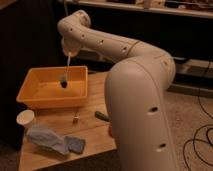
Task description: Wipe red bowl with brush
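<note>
The red bowl (41,91) is a large orange-yellow rectangular tub at the back left of the wooden table (92,134). My gripper (69,51) hangs above the tub's far right part, shut on the brush (66,67). The brush's thin whitish handle points down. Its dark bristle head (63,82) is above the middle of the tub. My arm (137,95) sweeps in from the right and fills the foreground.
A small white cup (25,118) stands in front of the tub at the left edge. A grey-blue cloth (46,138) and a blue pad (76,144) lie near the front. A small upright object (75,119) and a green item (101,115) sit mid-table. My arm hides the table's right side.
</note>
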{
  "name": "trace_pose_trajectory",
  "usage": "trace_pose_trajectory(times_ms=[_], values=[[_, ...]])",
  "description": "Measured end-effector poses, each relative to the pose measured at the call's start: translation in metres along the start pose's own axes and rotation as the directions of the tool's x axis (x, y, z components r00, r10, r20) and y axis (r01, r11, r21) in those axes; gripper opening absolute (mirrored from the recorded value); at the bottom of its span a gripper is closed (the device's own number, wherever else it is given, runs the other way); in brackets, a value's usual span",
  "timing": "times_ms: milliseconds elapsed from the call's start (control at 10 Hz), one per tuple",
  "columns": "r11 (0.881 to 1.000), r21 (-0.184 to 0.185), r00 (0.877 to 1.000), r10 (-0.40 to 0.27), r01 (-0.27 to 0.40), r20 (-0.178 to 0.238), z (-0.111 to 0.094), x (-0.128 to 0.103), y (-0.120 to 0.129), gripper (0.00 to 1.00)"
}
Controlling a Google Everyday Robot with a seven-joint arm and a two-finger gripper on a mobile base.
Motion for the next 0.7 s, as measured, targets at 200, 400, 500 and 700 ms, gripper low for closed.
trace_pose_trajectory(times_ms=[200, 400, 500, 700], values=[[0.999, -0.037, 1.0, -0.015, 0.015, -0.017, 0.028, -0.012, 0.0, 0.0], [0.995, -0.095, 0.999, -0.007, 0.004, -0.038, 0.043, -0.016, -0.009, 0.0], [0.994, -0.106, 0.998, -0.011, 0.005, -0.055, 0.05, -0.012, -0.01, 0.0], [0.991, -0.131, 0.997, -0.016, 0.005, -0.082, 0.057, 0.002, -0.016, 0.0]])
